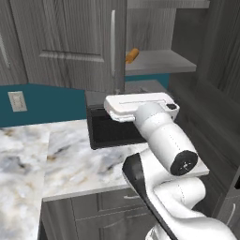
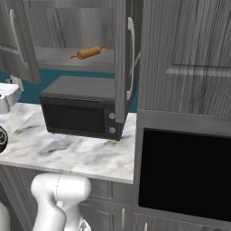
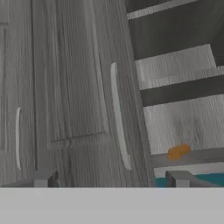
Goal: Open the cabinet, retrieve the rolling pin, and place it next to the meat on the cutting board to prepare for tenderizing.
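Note:
The cabinet (image 1: 70,42) stands open, its left door swung out with the silver bar handle (image 1: 112,37) on it. On the grey shelf (image 1: 161,61) inside lies the rolling pin (image 1: 132,55), small and orange-tan; it is also the rolling pin (image 2: 88,53) above the microwave and the rolling pin (image 3: 178,152) low on the right. My gripper (image 3: 111,179) is open, with nothing between its fingertips (image 3: 43,178). It faces the left door well back from the door handle (image 3: 119,116). The meat and the cutting board are out of view.
A black microwave (image 2: 81,110) sits on the marble counter (image 1: 70,164) under the open shelf. The right cabinet door (image 2: 122,54) juts out edge-on over it. A built-in black oven (image 2: 185,171) fills the tall unit at right. Grey drawers (image 1: 112,201) run below the counter.

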Motion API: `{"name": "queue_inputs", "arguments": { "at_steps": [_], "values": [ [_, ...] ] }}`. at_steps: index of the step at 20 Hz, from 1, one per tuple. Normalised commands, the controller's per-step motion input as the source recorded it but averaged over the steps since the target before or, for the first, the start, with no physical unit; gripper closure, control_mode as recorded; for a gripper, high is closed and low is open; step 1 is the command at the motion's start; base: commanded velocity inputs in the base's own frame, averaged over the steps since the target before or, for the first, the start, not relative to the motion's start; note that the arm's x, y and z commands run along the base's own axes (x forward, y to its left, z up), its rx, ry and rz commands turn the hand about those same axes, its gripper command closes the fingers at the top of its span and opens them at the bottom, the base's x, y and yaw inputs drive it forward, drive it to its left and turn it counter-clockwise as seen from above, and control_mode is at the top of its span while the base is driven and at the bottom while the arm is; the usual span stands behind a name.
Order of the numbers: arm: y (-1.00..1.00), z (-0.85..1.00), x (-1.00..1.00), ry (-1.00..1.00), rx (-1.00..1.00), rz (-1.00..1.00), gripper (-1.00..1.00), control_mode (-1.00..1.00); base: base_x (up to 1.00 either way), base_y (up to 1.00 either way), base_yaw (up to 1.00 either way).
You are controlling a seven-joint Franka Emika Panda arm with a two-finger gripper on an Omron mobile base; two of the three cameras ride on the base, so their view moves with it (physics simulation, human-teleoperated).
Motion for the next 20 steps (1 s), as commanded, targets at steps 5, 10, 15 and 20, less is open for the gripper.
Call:
{"name": "queue_inputs", "arguments": {
  "at_steps": [5, 10, 15, 20],
  "values": [
    [-0.92, 0.23, -0.42, 0.04, 0.29, 0.11, -1.00, -1.00, 0.00, 0.00, 0.00],
    [-0.59, 0.41, 0.01, 0.20, 0.33, 0.10, -1.00, -1.00, 0.00, 0.00, 0.00],
    [-0.38, 0.18, 0.18, 0.24, 0.31, 0.07, -1.00, -1.00, 0.00, 0.00, 0.00],
    [-0.24, -0.08, 0.24, 0.16, 0.25, 0.06, -1.00, -1.00, 0.00, 0.00, 0.00]
  ]
}}
